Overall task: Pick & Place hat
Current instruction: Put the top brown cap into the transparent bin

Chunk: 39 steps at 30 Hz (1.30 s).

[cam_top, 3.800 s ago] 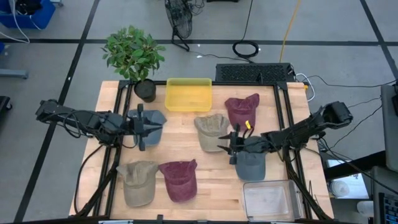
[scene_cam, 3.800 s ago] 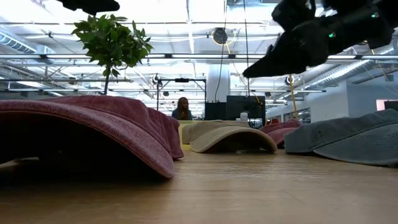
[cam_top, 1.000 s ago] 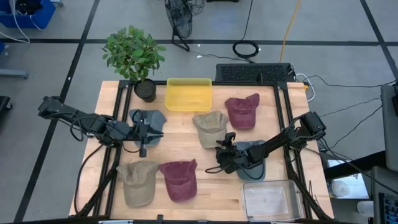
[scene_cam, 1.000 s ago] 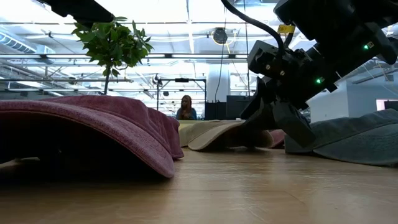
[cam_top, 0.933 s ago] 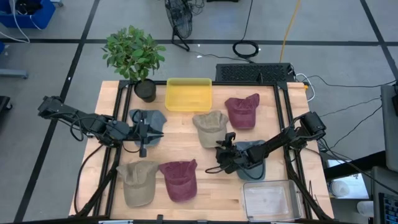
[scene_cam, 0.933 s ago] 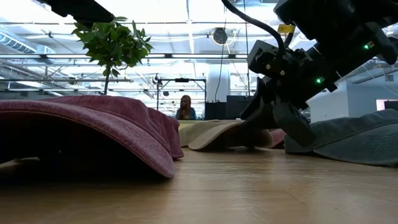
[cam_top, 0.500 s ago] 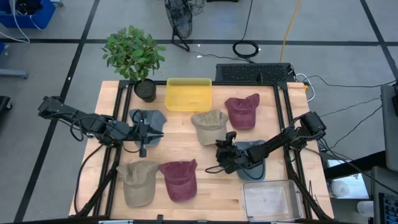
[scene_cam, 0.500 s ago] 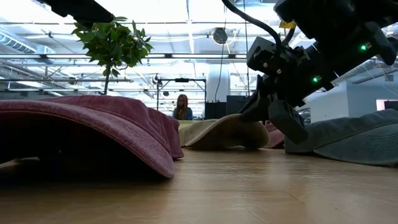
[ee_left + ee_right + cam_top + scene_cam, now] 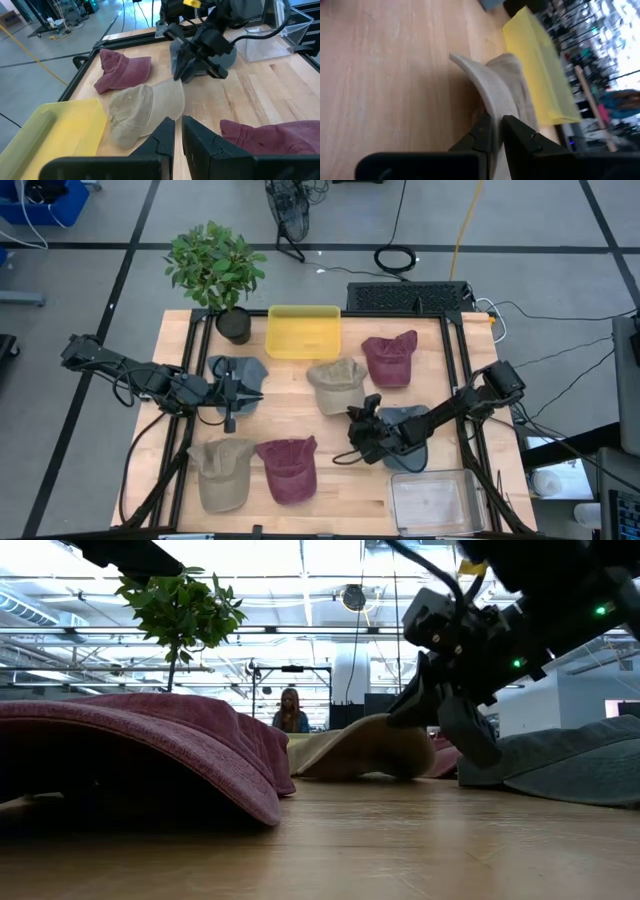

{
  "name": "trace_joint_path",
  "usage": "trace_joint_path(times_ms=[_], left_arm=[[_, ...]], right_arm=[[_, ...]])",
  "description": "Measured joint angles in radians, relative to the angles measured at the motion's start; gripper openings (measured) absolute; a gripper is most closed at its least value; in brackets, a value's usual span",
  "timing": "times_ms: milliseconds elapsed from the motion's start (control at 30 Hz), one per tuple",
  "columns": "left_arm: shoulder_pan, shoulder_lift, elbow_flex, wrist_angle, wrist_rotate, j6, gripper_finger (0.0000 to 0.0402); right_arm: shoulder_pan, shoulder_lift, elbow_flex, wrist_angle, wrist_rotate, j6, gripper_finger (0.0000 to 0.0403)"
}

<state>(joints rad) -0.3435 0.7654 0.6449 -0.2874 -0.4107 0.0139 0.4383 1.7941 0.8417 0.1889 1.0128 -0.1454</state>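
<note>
The brim of the tan hat [image 9: 337, 383] is up off the table now: a second ago it lay flat in the low view, and here it curls upward under the right gripper [image 9: 425, 712]. From above, the hat has slid a touch toward the yellow tray [image 9: 304, 331], and the right gripper [image 9: 358, 418] sits at the brim's near edge, just beside the grey hat [image 9: 405, 442].

The right wrist view gives what the others cannot: the brim edge of the tan hat [image 9: 500, 92] runs right into the slot between the two dark fingers [image 9: 520, 135], pinched there, jaws closed on the fabric. The left wrist view looks across the table and catches the same grab from the far side, the right gripper [image 9: 183, 70] biting the brim of the tan hat [image 9: 140, 112], with the maroon hat [image 9: 121, 71] behind and the clear bin [image 9: 272, 30] off at the table's end.

The left gripper [image 9: 255, 393] has come down a little and is now still over the blue-grey hat [image 9: 230, 372]; its fingers [image 9: 170, 140] stand nearly together with a thin gap, holding nothing.

A person [image 9: 290, 710] sits in the room beyond, past the potted plant [image 9: 176, 608].
</note>
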Motion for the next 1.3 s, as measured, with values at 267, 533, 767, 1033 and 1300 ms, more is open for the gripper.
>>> trace_joint_path(times_ms=[267,533,767,1033,1300], left_arm=[[0.0,0.0,0.0,0.0,0.0,0.0,0.0042],[0.0,0.0,0.0,-0.001,0.0,0.0,0.0042],[0.0,0.0,0.0,-0.001,0.0,0.0,0.0042],[0.0,0.0,0.0,-0.001,0.0,-0.008,0.0042],[0.0,0.0,0.0,-0.001,0.0,-0.016,0.0042]], right_arm=[[0.059,-0.02,0.0,0.219,0.089,-0.228,0.0016],[0.116,-0.147,0.0,0.251,0.214,-0.359,0.0012],[0.189,-0.262,0.0,0.272,0.372,-0.541,0.0012],[0.274,-0.351,0.0,0.457,0.501,-0.727,0.0013],[0.281,-0.364,0.029,0.503,0.531,-0.683,0.0013]])
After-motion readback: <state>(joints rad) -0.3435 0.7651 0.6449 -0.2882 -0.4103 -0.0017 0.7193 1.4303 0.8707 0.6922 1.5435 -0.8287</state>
